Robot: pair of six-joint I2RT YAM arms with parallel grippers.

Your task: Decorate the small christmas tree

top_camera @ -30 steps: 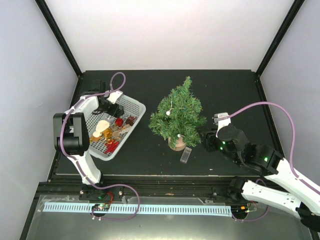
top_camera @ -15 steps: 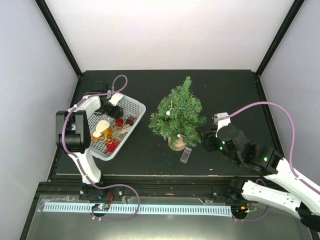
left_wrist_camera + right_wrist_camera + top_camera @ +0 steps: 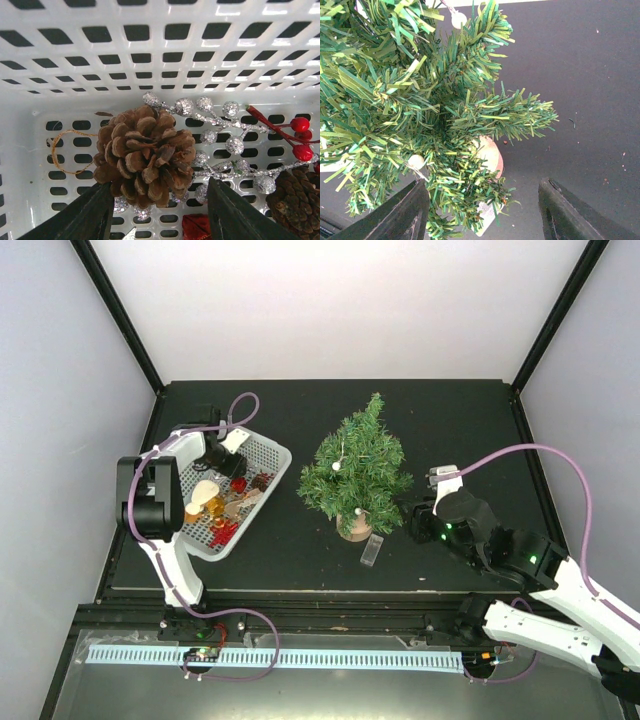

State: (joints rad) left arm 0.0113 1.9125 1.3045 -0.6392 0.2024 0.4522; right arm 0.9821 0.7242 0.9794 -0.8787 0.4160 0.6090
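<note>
The small christmas tree (image 3: 355, 465) stands mid-table on its round wooden base (image 3: 353, 528), with white beads (image 3: 337, 466) hanging in it. My right gripper (image 3: 412, 518) is just right of its low branches. In the right wrist view the gripper (image 3: 482, 192) is open, with the tree's (image 3: 420, 100) bottom twigs and base (image 3: 490, 152) between and beyond the fingers. My left gripper (image 3: 222, 462) is down in the white basket (image 3: 262, 448). There it (image 3: 157, 197) is open astride a brown pine cone (image 3: 142, 155): the left finger touches its scales, the right stands slightly clear.
The basket also holds a silver beaded sprig (image 3: 215, 135), red berries (image 3: 300, 135), a darker pine cone (image 3: 295, 195), and gold and red ornaments (image 3: 215, 510). A small clear piece (image 3: 372, 549) lies on the black table in front of the tree.
The left arm has lowered a little into the basket's far end, its gripper staying down among the ornaments. The right arm and the tree have not moved.
</note>
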